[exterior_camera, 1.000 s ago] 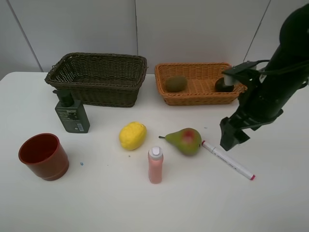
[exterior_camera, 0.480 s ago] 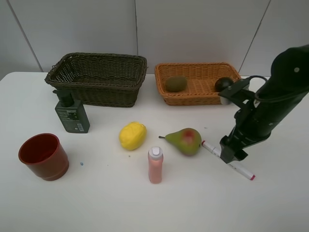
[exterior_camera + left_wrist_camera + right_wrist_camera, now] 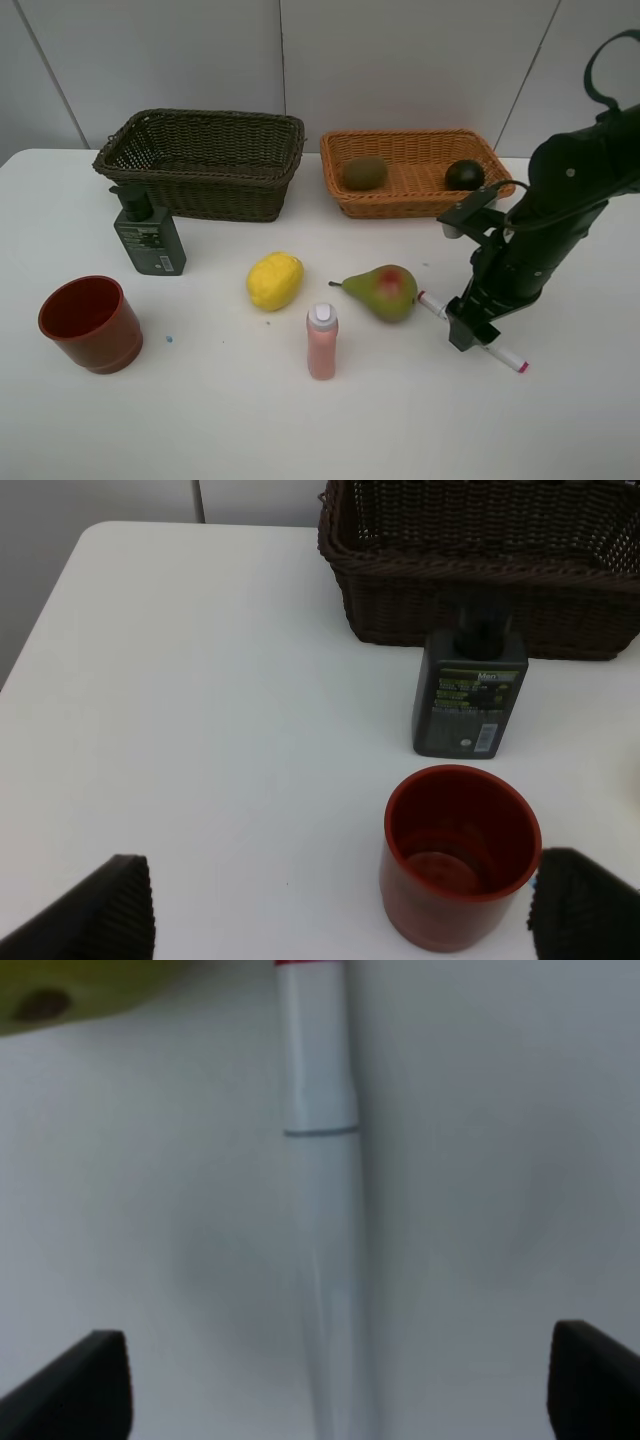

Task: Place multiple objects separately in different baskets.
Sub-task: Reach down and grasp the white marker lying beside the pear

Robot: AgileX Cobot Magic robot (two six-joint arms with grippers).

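The white marker lies on the table right of the green-red pear. My right gripper is down over its middle, open, one finger on each side and neither touching it. The kiwi and the dark green round fruit lie in the orange-tan basket. The dark brown basket holds nothing that shows. The lemon, pink bottle, pump bottle and red cup stand on the table. My left gripper hangs open short of the cup.
The white table runs on well to the left of the cup. A grey panelled wall stands behind both baskets. The pear's base shows close to the marker's red-ringed end.
My right arm has come down and to the left onto the marker, uncovering the dark fruit in the orange basket. Its jaws have narrowed slightly. Nothing else has moved.
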